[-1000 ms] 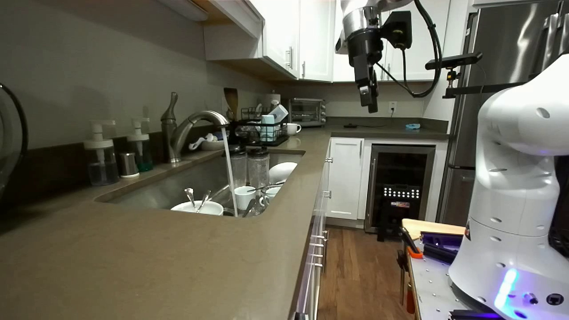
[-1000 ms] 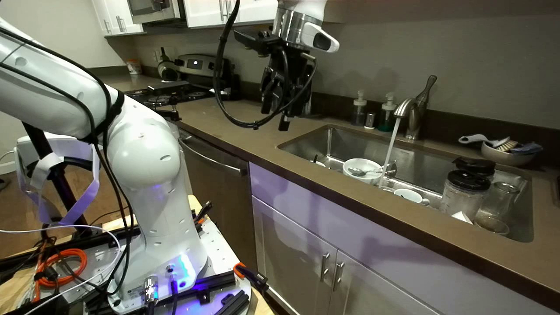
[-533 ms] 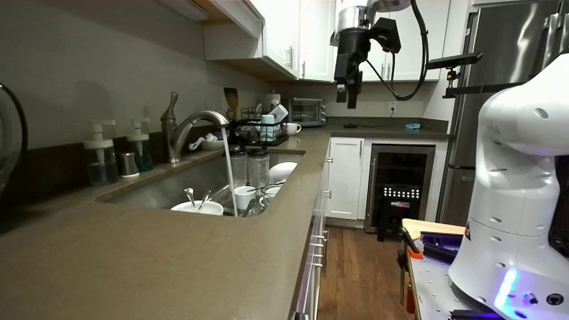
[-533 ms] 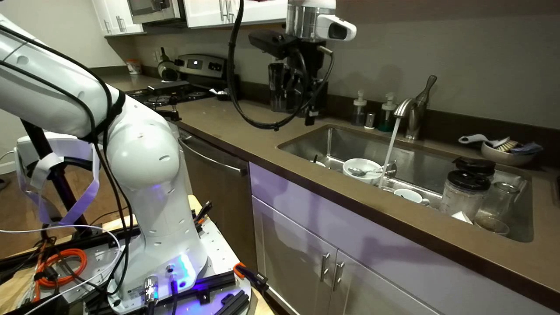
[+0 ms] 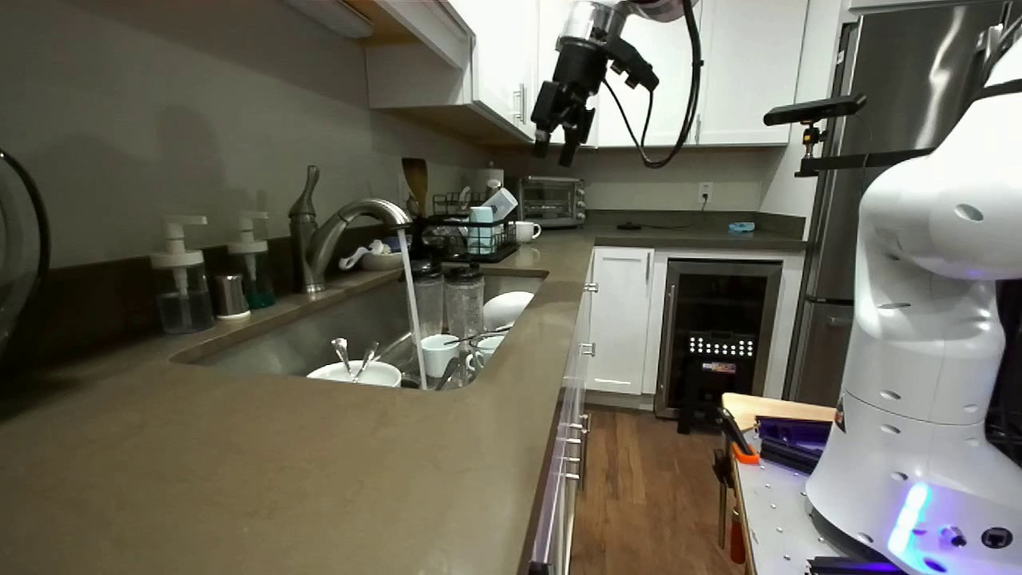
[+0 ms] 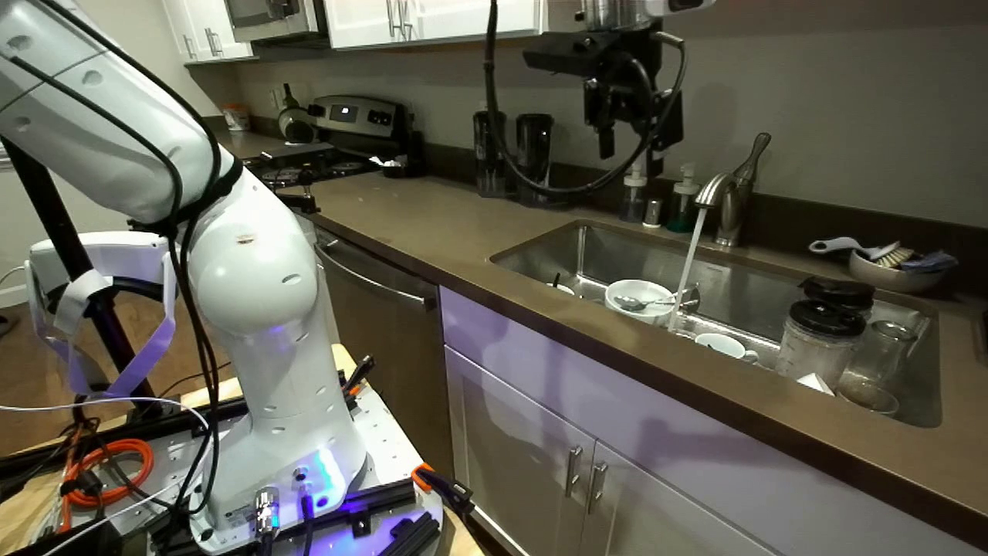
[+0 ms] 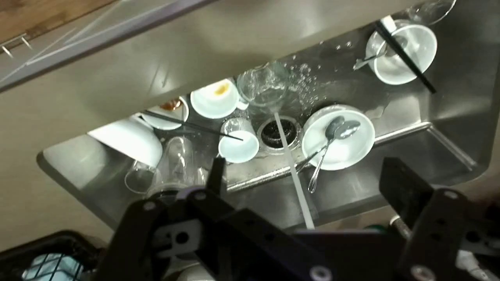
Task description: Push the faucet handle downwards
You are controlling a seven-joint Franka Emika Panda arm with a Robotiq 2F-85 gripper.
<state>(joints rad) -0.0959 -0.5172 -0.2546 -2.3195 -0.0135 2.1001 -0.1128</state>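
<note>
The faucet handle is a slim grey-metal lever, standing up at a slant from the faucet body in both exterior views. The arched faucet spout runs water into the sink. The handle does not show in the wrist view. My gripper is open and empty, with its fingers apart; it also shows in an exterior view and in the wrist view. It hangs in the air above the sink, higher than the faucet and apart from the handle. The water stream shows between the fingers in the wrist view.
The sink holds a white bowl with spoons, cups and black-lidded jars. Soap bottles stand beside the faucet along the wall. A dish rack stands past the sink. Upper cabinets hang behind.
My gripper has moved over the sink toward the faucet, risen a little and tilted. Its two fingers now show clearly apart. The handle and the running water look the same.
</note>
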